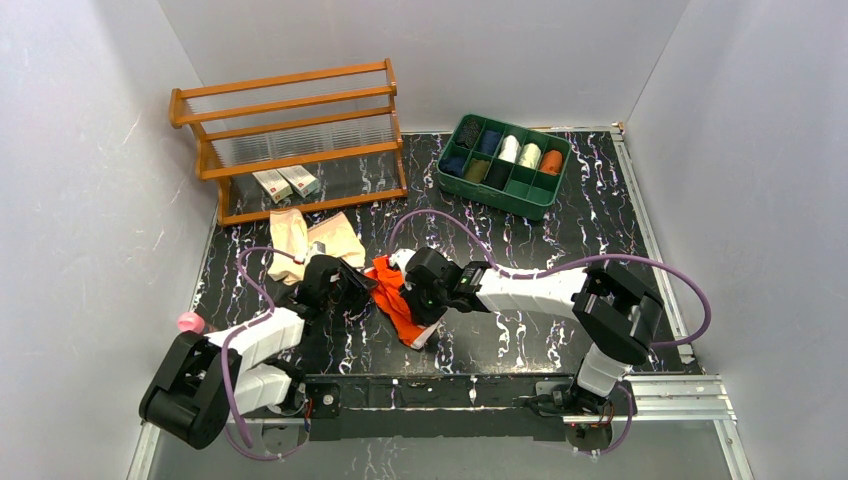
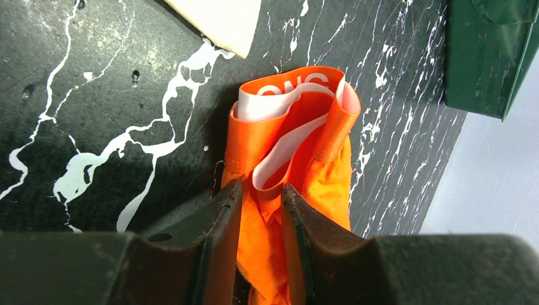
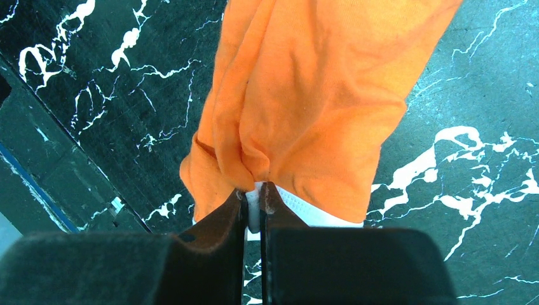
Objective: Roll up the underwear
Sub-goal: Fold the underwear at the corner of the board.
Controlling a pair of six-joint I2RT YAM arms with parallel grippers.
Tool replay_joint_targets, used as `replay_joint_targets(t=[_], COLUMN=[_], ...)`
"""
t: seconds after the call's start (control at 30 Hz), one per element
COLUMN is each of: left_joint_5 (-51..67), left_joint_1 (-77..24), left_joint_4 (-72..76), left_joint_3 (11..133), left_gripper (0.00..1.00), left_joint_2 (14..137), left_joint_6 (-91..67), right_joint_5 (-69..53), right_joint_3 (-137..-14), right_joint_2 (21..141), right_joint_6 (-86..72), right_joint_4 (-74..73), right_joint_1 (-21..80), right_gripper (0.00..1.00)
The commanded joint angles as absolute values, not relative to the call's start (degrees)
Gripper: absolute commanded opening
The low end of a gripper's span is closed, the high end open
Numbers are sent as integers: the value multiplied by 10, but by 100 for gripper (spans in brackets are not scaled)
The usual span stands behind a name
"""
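Observation:
The bright orange underwear point(image 1: 400, 300) with white trim lies bunched on the black marbled table between my two grippers. My left gripper point(image 1: 366, 284) is closing on its left side; in the left wrist view point(image 2: 262, 197) orange cloth point(image 2: 299, 127) fills the gap between the fingers. My right gripper point(image 1: 415, 292) is shut on the white waistband, seen in the right wrist view point(image 3: 253, 194) with the orange cloth point(image 3: 318, 95) spread out beyond it. The pale beige underwear point(image 1: 305, 240) lies flat behind the left gripper; its corner shows in the left wrist view point(image 2: 219, 22).
A green compartment tray point(image 1: 490, 197) with several dark, white and orange rolls stands at the back right, also in the left wrist view point(image 2: 483, 57). A wooden rack point(image 1: 290, 140) with two small boxes point(image 1: 285, 182) stands at the back left. A pink object point(image 1: 190, 322) lies at the table's left edge.

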State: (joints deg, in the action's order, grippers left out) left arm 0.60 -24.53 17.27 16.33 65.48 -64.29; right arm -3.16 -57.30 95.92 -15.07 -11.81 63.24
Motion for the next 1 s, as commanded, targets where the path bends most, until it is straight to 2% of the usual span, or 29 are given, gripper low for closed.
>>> replay_joint_targets(t=[0.0,0.37,0.6,0.77,0.97], left_joint_5=[-13,0,0,19,42], left_joint_1=[-243,-243,-243,-243,-243], left_joint_4=[186,242,243,236,177], left_joint_3=[156,153,154,166,214], left_gripper=[27,25,16,4,0], left_joint_2=[659,678,690,682,657], left_joint_6=[-644,-651,-647,-637,-600], right_joint_5=[-29,-36,-39,-40,-38], right_joint_3=[-568,-564,-562,-561,-556], right_joint_2=[934,934,934,933,925], right_joint_6=[-156,-159,-159,-159,-146], right_joint_4=[-104,-100,-98,-101,-102], right_joint_1=[634,634,634,634,634], right_gripper=[15,15,15,15,15])
